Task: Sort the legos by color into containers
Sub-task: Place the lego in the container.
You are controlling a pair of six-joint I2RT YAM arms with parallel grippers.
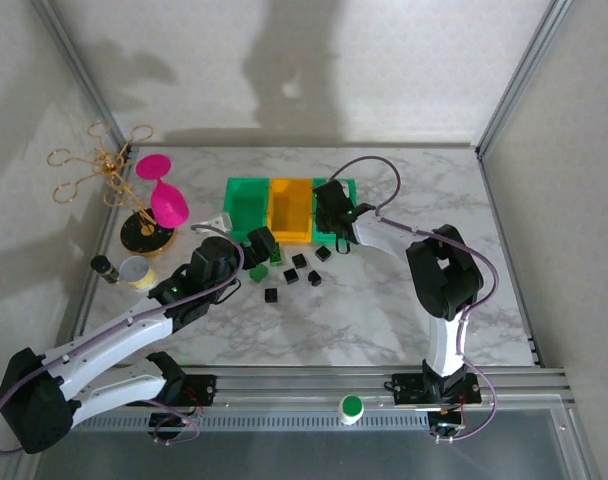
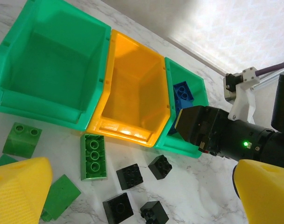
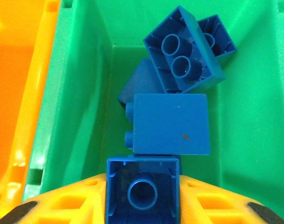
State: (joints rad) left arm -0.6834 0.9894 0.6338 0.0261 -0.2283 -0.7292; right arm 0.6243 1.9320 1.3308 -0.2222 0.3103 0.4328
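Blue lego (image 3: 142,184) in right gripper (image 3: 142,203) jaws, over green bin (image 3: 254,116), left gripper (image 2: 142,189) jaws wide, seemingly empty

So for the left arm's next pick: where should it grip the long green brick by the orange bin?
Probably across its two long sides, from straight above. The long green brick lies flat, studs down, with bare table along both long sides; its far end nearly meets the orange bin.

3 bins in a row near table (image 1: 404,320) far edge, sides touching: left bin (image 1: 246,205), middle bin (image 1: 290,210), right bin (image 3: 76,93). Piled bricks (image 3: 170,123) inside right bin; 1 more brick (image 3: 142,189) between right gripper (image 3: 142,210) fingers, over that bin. Loose bricks (image 1: 292,274) on table just before the bins.
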